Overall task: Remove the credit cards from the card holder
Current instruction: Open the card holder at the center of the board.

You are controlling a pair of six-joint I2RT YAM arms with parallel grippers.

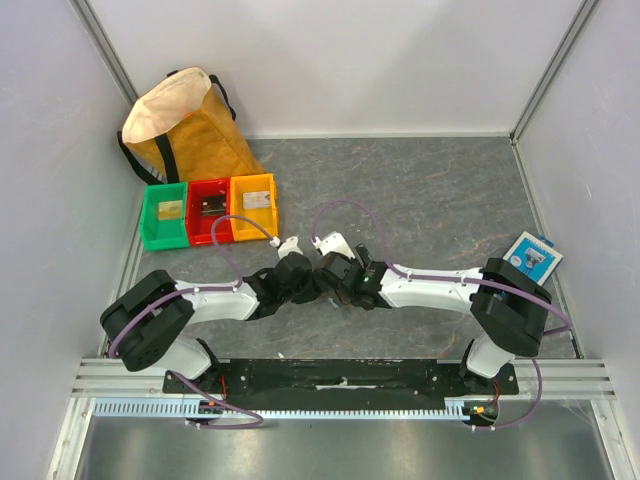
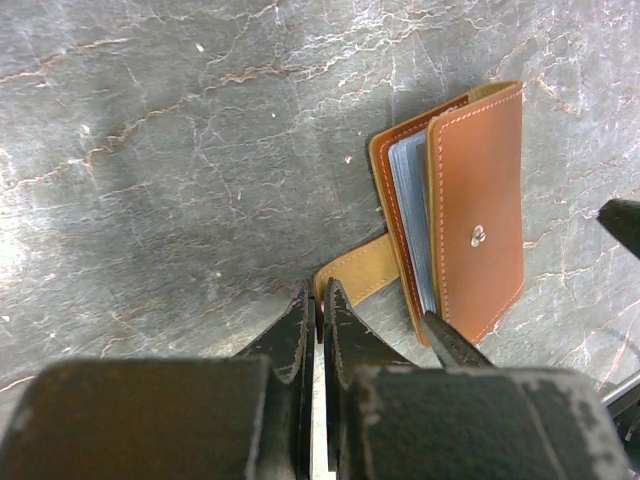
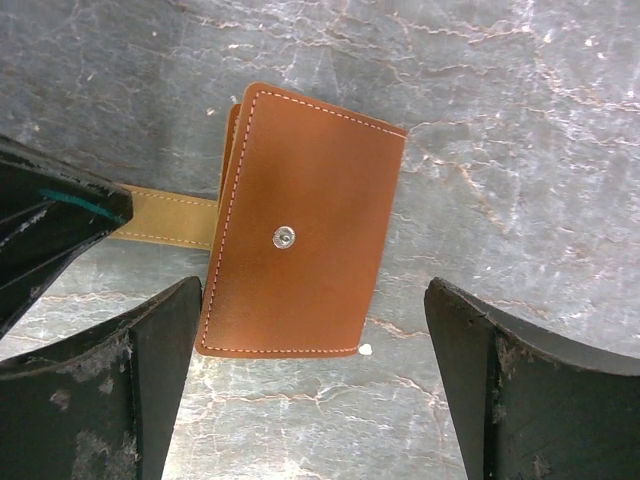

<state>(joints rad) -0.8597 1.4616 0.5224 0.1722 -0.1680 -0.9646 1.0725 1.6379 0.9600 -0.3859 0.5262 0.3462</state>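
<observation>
The brown leather card holder [image 2: 475, 200] lies on the grey table, its cover slightly ajar with pale blue-grey sleeves [image 2: 412, 220] showing at the edge. No loose credit cards show beside it. Its tan strap [image 2: 360, 270] sticks out towards my left gripper [image 2: 322, 300], which is shut on the strap's end. In the right wrist view the card holder [image 3: 300, 240] lies snap-side up, and my right gripper [image 3: 312, 300] is open just above it, one finger on each side. In the top view both grippers [image 1: 310, 275] [image 1: 338, 275] meet at the table's middle and hide the card holder.
A yellow-brown bag [image 1: 185, 120] stands at the back left. Green [image 1: 165, 215], red [image 1: 210, 210] and orange [image 1: 253, 205] bins in front of it each hold a small flat item. A blue-and-white packet [image 1: 530, 255] lies at the right wall.
</observation>
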